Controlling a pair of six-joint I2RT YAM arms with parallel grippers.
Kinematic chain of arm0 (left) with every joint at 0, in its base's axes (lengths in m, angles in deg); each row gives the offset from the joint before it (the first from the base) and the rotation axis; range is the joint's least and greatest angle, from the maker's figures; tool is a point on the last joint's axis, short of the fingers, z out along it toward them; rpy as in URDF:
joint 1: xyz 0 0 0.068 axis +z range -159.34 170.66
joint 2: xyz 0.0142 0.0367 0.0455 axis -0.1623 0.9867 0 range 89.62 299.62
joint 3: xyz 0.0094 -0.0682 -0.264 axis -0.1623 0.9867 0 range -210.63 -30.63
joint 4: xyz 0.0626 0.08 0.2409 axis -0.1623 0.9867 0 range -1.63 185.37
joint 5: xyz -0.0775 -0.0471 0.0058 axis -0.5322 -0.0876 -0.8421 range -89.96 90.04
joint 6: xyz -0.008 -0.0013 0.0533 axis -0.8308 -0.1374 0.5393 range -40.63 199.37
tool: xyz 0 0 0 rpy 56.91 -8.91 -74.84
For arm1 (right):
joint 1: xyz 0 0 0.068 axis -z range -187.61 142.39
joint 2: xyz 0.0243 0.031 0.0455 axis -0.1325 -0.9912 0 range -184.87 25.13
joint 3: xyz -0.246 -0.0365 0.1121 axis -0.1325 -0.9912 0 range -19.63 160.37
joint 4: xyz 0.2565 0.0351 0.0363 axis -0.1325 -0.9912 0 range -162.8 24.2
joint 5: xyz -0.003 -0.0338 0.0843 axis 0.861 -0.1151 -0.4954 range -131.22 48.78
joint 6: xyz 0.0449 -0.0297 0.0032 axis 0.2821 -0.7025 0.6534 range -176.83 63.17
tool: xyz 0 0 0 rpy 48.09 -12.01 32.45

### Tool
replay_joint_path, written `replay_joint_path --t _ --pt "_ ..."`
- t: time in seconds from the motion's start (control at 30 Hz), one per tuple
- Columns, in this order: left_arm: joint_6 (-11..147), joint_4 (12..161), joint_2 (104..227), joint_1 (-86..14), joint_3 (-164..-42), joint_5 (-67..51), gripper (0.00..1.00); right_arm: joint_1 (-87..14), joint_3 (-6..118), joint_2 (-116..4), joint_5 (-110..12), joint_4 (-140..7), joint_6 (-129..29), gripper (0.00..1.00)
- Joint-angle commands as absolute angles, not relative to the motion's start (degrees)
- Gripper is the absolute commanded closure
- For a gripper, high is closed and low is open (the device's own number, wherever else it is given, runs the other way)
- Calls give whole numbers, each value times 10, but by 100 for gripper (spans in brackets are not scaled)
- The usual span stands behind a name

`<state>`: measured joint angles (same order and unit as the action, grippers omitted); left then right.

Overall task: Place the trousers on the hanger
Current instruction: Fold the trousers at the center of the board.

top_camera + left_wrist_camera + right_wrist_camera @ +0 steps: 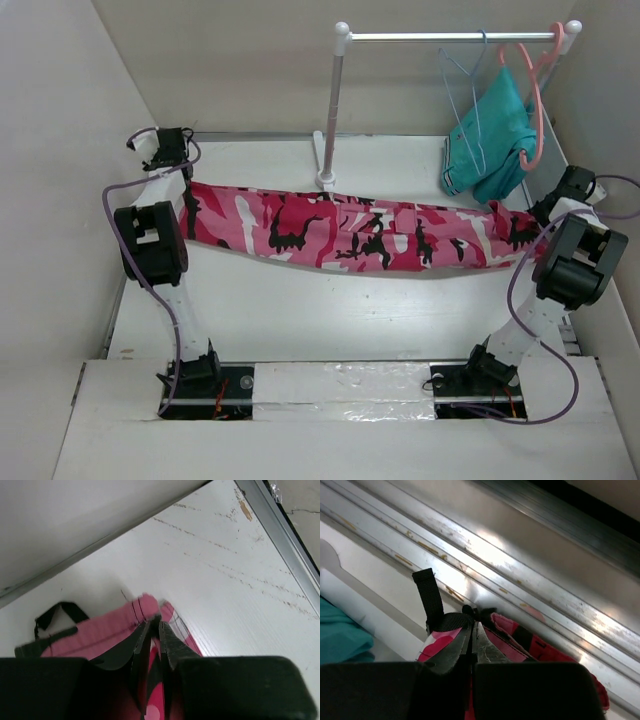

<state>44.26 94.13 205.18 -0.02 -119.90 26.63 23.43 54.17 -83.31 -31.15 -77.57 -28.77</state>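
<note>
1 pair of camouflage trousers (350, 230) is lying stretched lengthwise across the white table (330, 310), just in front of the foot of 1 clothes rail (450, 37). 2 grippers are holding it, 1 at each end. The left gripper (183, 190) is pinching the left end and the right gripper (537, 215) the right end.

2 hangers are hanging on the rail: the thin blue wire hanger (462, 95), bare, and 1 pink hanger (537, 105) carrying 1 teal garment (490, 140). Only the top view is showing these hangers and the full spread of cloth.

The wrist views are showing the grips close up. The left gripper (154, 626) has its jaws slightly open on pink fabric beside 1 black strap (55, 615). The right gripper (472, 630) is clamped on fabric next to 1 black loop (431, 600), with teal cloth at the frame edge.
</note>
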Motion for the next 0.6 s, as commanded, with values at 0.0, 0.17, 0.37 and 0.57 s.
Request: replay_joint_path --t 0.0,0.17,0.37,0.57 --pt "469 928 2066 8 -1249 287 88 245 592 -852 -288 -713 -296 100" --pt "477 910 2045 8 -1231 281 78 239 594 -846 -300 -708 -294 74" --pt "462 916 1969 8 -1182 253 58 213 566 -777 -336 -734 -281 21" --pt "411 922 1838 2 -1019 213 65 166 389 -610 -326 -685 -230 67"
